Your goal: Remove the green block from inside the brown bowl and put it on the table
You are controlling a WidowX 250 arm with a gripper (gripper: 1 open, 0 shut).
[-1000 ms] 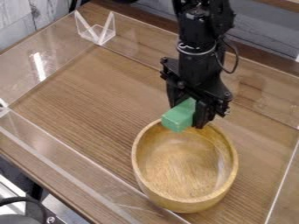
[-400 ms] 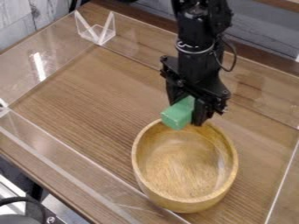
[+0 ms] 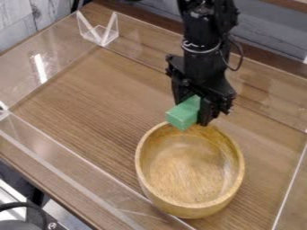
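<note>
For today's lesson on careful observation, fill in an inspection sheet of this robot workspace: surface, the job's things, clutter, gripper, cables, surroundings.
Surface: wood-grain table, bare apart from the bowl.
Job's things: green block held in the air above the far rim of the brown bowl; the bowl is empty.
Clutter: nothing seen on the tabletop.
Gripper: gripper points down, shut on the green block.
Cables: dark cable runs along the arm.
Surroundings: clear plastic walls edge the table; a clear plastic bracket sits at the far left corner.
</note>
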